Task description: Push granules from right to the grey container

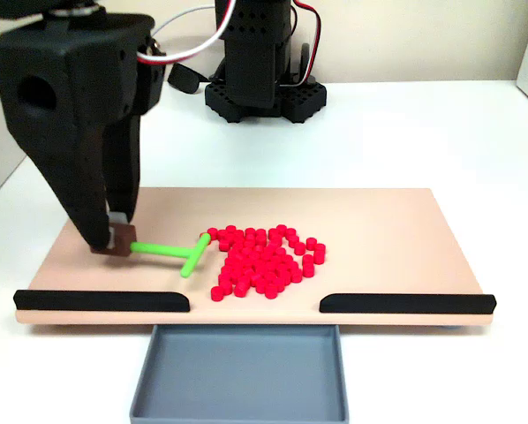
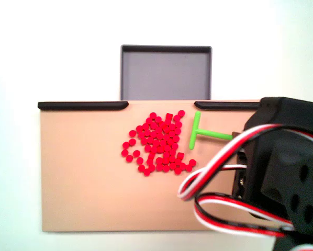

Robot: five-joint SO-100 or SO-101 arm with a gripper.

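The granules (image 1: pixel 264 261) lie in a loose red cluster near the middle of the tan board (image 1: pixel 405 238), close to its front edge. The grey container (image 1: pixel 237 371) sits just below that edge, at the gap between two black strips. My gripper (image 1: pixel 114 235) stands at the board's left in this fixed view, shut on the brown block at the end of the green T-shaped pusher stick (image 1: pixel 162 253). The stick's crossbar is just off the cluster's left side. In the other fixed view the granules (image 2: pixel 159 144) lie below the container (image 2: pixel 166 73), with the pusher (image 2: pixel 198 130) to their right.
Black strips (image 1: pixel 101 300) (image 1: pixel 405 303) line the board's front edge on either side of the gap. The arm's black base (image 1: pixel 260 84) stands behind the board. The arm's body and wires (image 2: pixel 282 172) cover the board's lower right corner in the other fixed view.
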